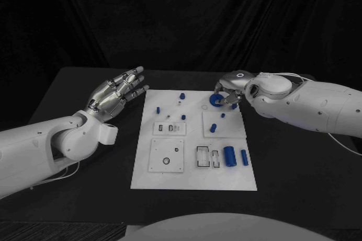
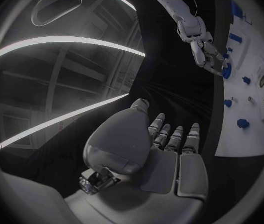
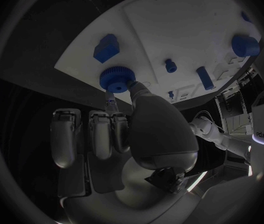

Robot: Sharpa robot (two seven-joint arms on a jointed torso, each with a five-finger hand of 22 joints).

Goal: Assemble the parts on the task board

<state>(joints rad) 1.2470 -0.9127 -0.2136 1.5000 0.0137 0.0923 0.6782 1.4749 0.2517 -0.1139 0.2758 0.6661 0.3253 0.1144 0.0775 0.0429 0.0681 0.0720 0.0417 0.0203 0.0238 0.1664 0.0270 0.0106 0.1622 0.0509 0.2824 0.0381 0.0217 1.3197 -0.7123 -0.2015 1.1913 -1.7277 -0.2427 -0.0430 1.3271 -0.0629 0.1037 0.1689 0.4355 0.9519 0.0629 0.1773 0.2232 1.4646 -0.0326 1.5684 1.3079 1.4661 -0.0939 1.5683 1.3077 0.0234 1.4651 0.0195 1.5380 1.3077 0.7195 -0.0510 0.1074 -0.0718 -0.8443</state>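
Observation:
The white task board point(image 1: 194, 173) lies in the middle of the black table. My right hand point(image 1: 230, 92) is over the board's far right corner and pinches a blue toothed wheel point(image 1: 216, 100) between thumb and a finger; the right wrist view shows the wheel point(image 3: 116, 78) at the fingertips point(image 3: 111, 103), close to the board point(image 3: 169, 30). My left hand point(image 1: 117, 95) hovers off the board's far left edge, its fingers spread and nothing in it; its palm point(image 2: 169, 157) shows bare. The left wrist view also shows the right hand point(image 2: 208, 54) with the wheel point(image 2: 226, 71).
Several blue parts stand or lie on the board: a peg point(image 1: 182, 96) at the far middle, a short cylinder point(image 1: 213, 128) at mid right, two larger cylinders point(image 1: 229, 156) near the right edge. A blue block point(image 3: 106, 47) lies beside the wheel.

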